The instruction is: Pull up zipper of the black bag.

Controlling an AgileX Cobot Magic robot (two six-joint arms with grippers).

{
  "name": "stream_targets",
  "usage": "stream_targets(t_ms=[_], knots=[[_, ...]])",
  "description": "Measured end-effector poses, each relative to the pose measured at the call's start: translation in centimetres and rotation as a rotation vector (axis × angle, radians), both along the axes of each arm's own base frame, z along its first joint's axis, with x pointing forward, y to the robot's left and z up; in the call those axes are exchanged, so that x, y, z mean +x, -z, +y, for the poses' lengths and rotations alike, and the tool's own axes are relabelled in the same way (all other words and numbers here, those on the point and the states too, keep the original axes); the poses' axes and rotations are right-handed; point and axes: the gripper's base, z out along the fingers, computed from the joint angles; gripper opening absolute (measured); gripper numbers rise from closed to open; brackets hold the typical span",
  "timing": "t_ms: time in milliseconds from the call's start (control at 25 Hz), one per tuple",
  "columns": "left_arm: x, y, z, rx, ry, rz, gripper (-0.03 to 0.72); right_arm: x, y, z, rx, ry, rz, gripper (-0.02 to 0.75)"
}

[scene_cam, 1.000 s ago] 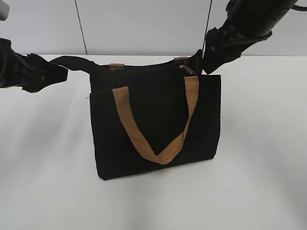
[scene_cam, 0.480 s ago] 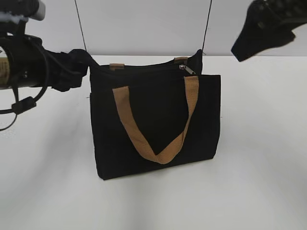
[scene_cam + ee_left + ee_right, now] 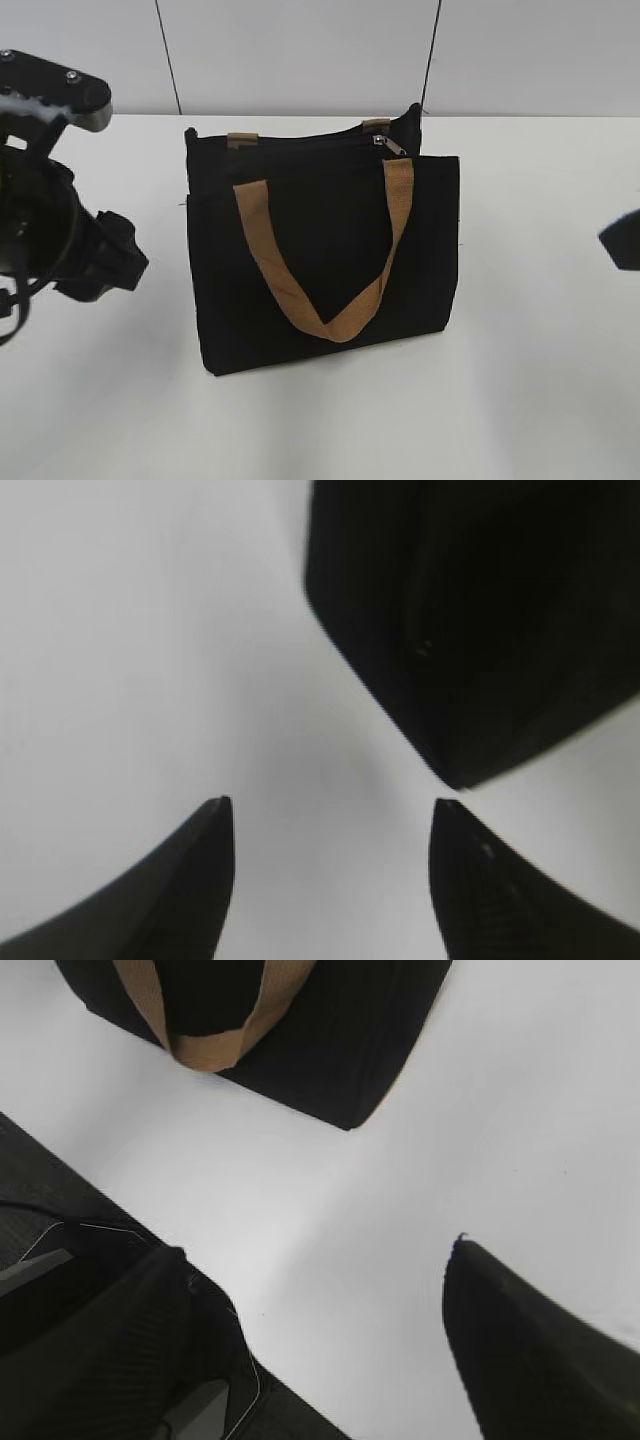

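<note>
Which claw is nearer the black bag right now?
Left. The left claw sits open just off the black bag corner; the right claw is open, farther away.

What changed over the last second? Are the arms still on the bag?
Both arms let go and backed off. The left pincer released the bag's left end and dropped toward the table; the right pincer left the zipper end and swung out right. Both are open. The black bag stayed flat, pull unmoved.
</note>
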Motion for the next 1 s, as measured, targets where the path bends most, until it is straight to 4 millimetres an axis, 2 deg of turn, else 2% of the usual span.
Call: stream_targets(t_ms=[120,280,400,520,720,840,1000], knots=[[-2.8,-2.5,0.9,-0.046,0.074,0.029,0.471,-2.9,0.3,-1.1,0.008,-0.005,-0.019,0.596],[-6.9,-5.3,4.5,-0.073,0.090,0.012,0.489,-7.2,1.7,-2.8,0.035,0.028,-0.024,0.596],[-10.6,-6.1,8.3,-0.131,0.088,-0.059,0.491,-9.5,3.5,-3.8,0.033,0.051,-0.039,0.596],[-13.6,-5.4,11.2,-0.182,0.123,-0.156,0.491,-11.2,5.0,-4.5,0.040,0.056,-0.069,0.596],[-16.8,-3.3,14.3,-0.266,0.162,-0.298,0.490,-12.4,7.2,-5.1,0.048,0.070,-0.071,0.596],[-17.6,-3.3,15.1,-0.310,0.165,-0.355,0.490,-12.3,7.6,-5.1,0.052,0.076,-0.087,0.596],[-17.8,-3.3,15.2,-0.317,0.167,-0.365,0.489,-12.0,8.0,-5.1,0.048,0.082,-0.100,0.596]])
